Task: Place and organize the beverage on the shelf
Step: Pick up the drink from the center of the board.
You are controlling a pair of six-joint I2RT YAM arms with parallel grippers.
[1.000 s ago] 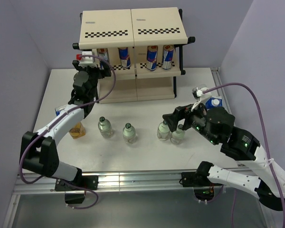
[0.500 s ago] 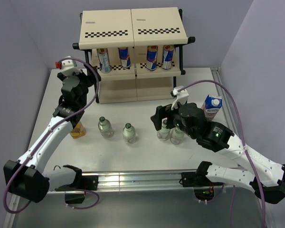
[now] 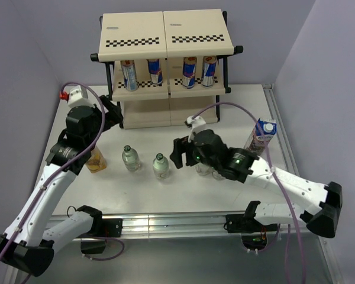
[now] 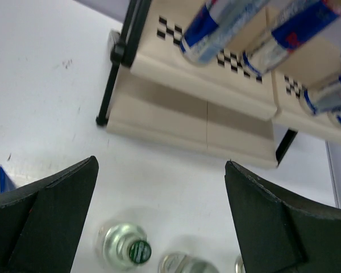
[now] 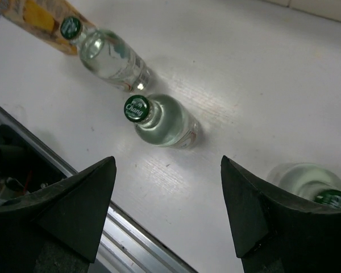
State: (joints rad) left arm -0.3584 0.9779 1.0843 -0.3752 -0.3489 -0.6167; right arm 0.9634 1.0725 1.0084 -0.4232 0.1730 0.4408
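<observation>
- On the middle tier of the shelf [image 3: 165,36], four cans [image 3: 189,71] are stood in a row
- On the table [image 3: 236,112] in front, four green-capped bottles [image 3: 130,158] are set upright; two are partly hidden under the right arm
- Blue-topped carton [image 3: 261,135] is placed at the right, yellow carton [image 3: 96,161] at the left
- Right gripper [image 5: 167,165]: fingers held apart, nothing between them, above the table beside the bottles
- Left gripper [image 4: 160,168]: fingers spread wide, nothing held, pointed toward the shelf
</observation>
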